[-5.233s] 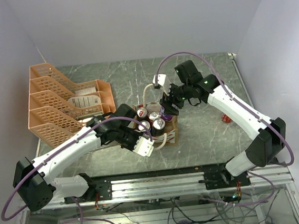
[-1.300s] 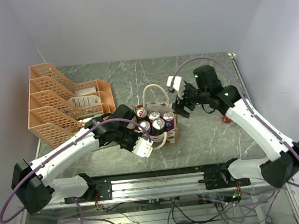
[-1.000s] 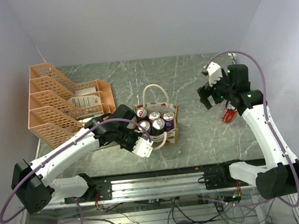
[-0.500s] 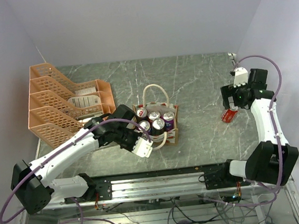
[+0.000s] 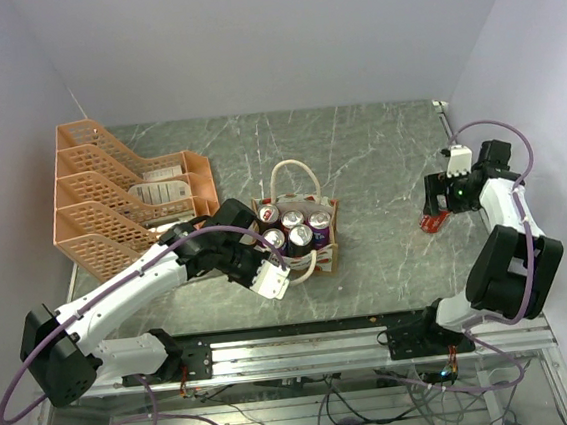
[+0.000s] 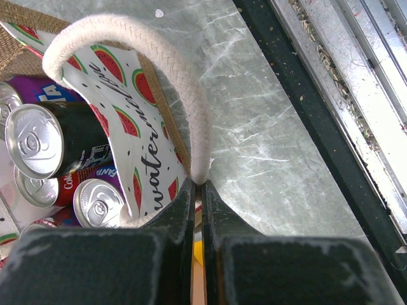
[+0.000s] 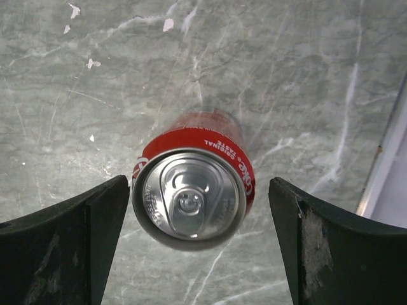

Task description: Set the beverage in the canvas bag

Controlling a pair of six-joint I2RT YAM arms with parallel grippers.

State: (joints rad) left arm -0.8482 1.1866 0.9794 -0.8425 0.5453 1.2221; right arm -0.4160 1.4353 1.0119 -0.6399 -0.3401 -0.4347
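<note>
R gripper (image 7: 200, 185) moved over can (image 7: 191, 198), jaws astride

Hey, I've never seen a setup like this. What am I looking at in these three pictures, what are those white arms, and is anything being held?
These are two white robot arms bolted to a grey marble-look table. One picture looks down from above; the other two come from cameras on each wrist. On the table stand an orange plastic mesh rack and a small tan canvas bag printed with watermelons, with several drink cans inside. The left hand is shut on the bag's white rope handle. The right hand is open, straddling a red cola can on the table without gripping it.
</note>
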